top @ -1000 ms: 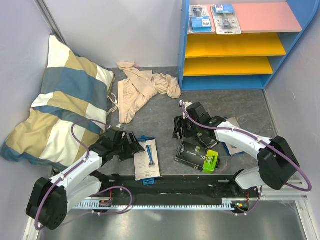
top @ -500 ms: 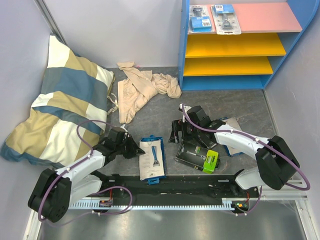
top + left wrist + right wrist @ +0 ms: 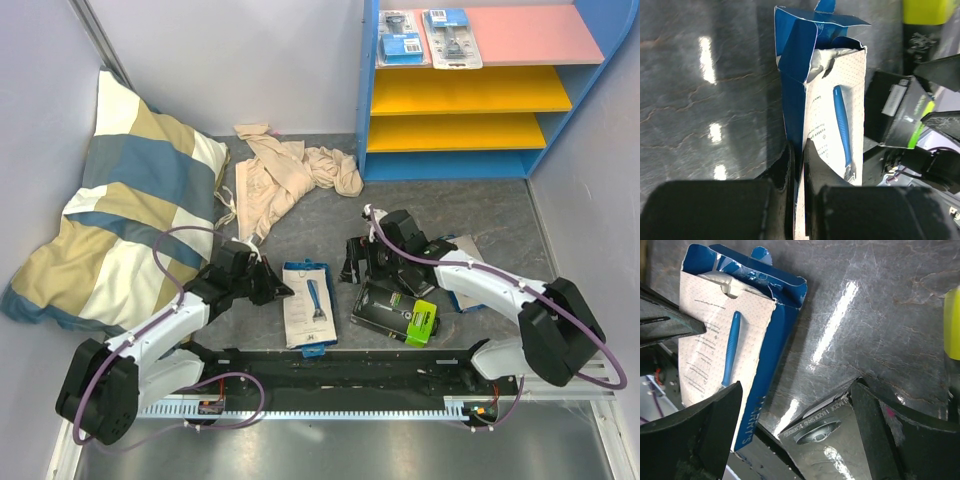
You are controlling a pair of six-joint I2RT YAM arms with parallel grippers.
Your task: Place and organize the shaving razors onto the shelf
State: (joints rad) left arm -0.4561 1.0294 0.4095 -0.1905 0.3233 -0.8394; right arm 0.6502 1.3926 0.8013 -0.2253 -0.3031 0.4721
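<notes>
Since a second ago the left gripper (image 3: 272,287) has snapped shut, and the white-and-blue razor box (image 3: 308,305) has slid with it, away from the arm bases. The right gripper (image 3: 362,262) has spread wider. The left fingers (image 3: 816,172) pinch the near edge of that box (image 3: 832,125), the jaws narrow with only the card between them. The left arm lies low and stretched forward toward its right, its wrist close to the grey table (image 3: 480,205). Whether the box is clear of the table I cannot tell.

Just past the far side of the box, the right gripper (image 3: 796,387) hangs wide apart and holds nothing. Its arm is bent low and reaches across toward the left one. A black box with a lime-green end (image 3: 395,312) lies just beside that hand, on the side toward its own arm's base.

Well ahead of both grippers stands the shelf (image 3: 560,150). Two blister packs (image 3: 402,38) lie side by side at the left of its pink top board.
</notes>
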